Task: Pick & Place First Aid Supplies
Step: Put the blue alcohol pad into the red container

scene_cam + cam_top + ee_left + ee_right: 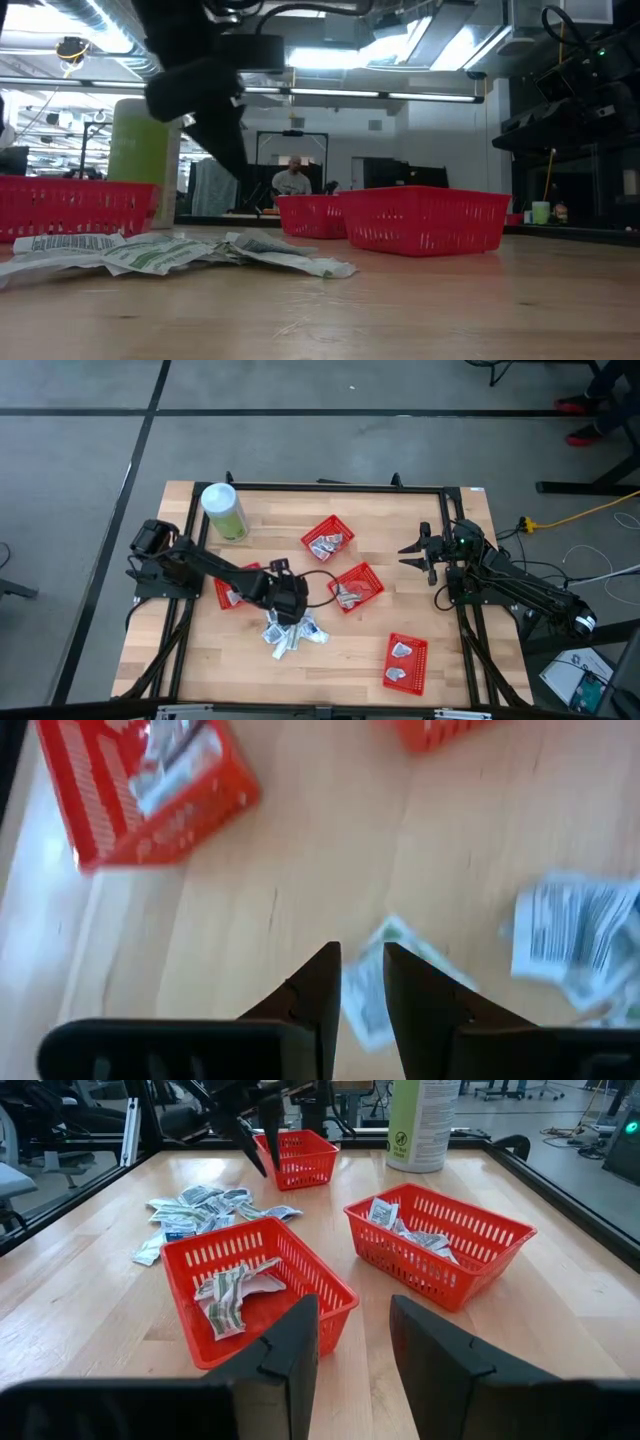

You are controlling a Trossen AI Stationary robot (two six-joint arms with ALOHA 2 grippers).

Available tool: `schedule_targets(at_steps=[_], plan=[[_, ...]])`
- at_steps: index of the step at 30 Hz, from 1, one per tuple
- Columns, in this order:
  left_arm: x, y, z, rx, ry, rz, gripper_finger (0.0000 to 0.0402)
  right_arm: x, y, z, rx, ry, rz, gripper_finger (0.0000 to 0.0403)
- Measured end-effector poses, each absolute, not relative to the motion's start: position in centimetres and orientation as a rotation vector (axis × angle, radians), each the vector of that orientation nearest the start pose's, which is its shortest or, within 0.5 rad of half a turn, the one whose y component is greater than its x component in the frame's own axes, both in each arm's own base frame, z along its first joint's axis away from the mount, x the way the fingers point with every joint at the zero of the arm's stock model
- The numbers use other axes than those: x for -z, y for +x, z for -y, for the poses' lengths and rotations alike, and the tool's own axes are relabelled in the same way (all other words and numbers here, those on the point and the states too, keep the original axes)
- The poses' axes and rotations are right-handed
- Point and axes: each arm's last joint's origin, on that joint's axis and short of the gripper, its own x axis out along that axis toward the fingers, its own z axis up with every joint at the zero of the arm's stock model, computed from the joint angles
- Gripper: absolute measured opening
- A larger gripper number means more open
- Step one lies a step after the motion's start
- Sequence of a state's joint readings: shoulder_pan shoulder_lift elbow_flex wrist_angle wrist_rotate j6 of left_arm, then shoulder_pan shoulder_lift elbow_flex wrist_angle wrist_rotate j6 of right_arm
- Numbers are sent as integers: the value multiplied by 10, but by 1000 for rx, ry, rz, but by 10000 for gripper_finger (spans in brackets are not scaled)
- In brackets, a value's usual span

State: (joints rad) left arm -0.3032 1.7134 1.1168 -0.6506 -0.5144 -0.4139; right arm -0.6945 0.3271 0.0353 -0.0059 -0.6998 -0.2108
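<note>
The left gripper hangs over the middle of the wooden table, just above the loose pile of first aid supplies that lies toward the near edge. In the left wrist view its two dark fingers stand a narrow gap apart with a green-marked packet showing between and beyond their tips; whether they grip it or only hover over it cannot be told. A second packet with dark printed lines lies off to one side, apart from the first. From table height the pile spreads flat on the wood, white-grey wrappers with green marks and a barcode strip. Four red mesh baskets sit around it: one on the left beside the left arm, one toward the far middle, one at the centre and one near the right front, each with a few packets inside. A tall pale-green canister with a white lid stands at the far left. The right gripper waits at the right side of the table, its fingers parted and holding nothing, facing the two central baskets. A person sits in the room beyond the table.
</note>
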Motion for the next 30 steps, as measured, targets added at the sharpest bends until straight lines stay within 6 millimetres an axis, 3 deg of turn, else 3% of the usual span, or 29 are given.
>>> schedule_targets(at_steps=[5, 14, 30], plan=[[-185, 303, 91, -468, 163, -1087, 72, -149, 95, 55, -30, -19, -226, 126], [-154, 291, 88, -468, 98, -1061, 72, -149, 95, 55, -30, -19, -226, 126], [-154, 298, 66, -248, -11, -1160, 72, -149, 95, 55, -29, -19, -226, 126]])
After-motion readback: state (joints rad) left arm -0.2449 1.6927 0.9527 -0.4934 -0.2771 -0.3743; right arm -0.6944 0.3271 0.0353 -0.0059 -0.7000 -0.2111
